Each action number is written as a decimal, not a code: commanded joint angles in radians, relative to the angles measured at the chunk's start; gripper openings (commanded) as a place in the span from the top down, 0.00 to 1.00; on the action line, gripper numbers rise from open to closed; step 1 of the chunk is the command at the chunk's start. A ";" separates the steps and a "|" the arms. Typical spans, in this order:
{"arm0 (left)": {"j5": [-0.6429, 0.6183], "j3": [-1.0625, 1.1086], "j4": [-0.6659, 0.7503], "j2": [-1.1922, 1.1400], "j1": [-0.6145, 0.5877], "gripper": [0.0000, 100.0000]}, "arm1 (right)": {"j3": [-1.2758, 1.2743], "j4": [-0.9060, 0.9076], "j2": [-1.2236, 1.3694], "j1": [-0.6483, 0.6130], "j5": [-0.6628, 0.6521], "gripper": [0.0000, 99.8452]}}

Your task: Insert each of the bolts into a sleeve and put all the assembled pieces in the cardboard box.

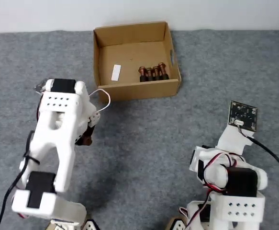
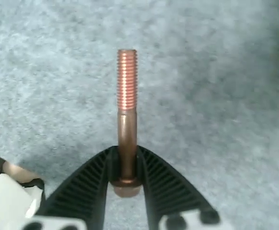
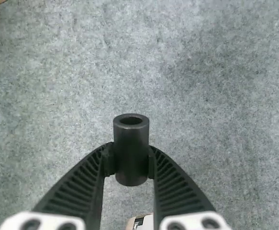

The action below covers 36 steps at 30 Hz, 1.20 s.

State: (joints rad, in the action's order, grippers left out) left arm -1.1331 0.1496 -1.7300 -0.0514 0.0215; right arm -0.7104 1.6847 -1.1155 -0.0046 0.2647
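High: cardboard box [image 1: 137, 90] on the table [image 1: 153, 143] holds a row of assembled pieces [image 1: 152, 73]; left wrist: left hand [image 2: 126, 154] clamped on copper bolt [image 2: 127, 96] near its head; right wrist: right hand [image 3: 130, 154] clamped on black sleeve [image 3: 130, 141].

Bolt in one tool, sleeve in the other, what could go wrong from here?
The left tool pinches the bolt only near its head, so the long shank may pivot on contact. The sleeve in the right tool has a narrow bore; slight misalignment could jam the threads on its rim.
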 commanded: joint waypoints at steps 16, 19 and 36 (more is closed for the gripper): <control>0.187 -0.015 -0.023 -0.037 0.015 0.85 | 0.011 0.042 -0.013 0.013 0.014 0.99; 0.187 -0.016 -0.025 -0.037 0.015 0.82 | 0.011 0.044 -0.013 0.013 0.014 0.99; 1.016 -0.124 -0.025 0.094 0.005 0.99 | 0.011 0.044 -0.013 0.013 0.014 0.99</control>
State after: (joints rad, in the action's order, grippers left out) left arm -0.3537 0.0621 -1.7300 0.0054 0.0292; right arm -0.7104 1.7231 -1.1155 -0.0046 0.2647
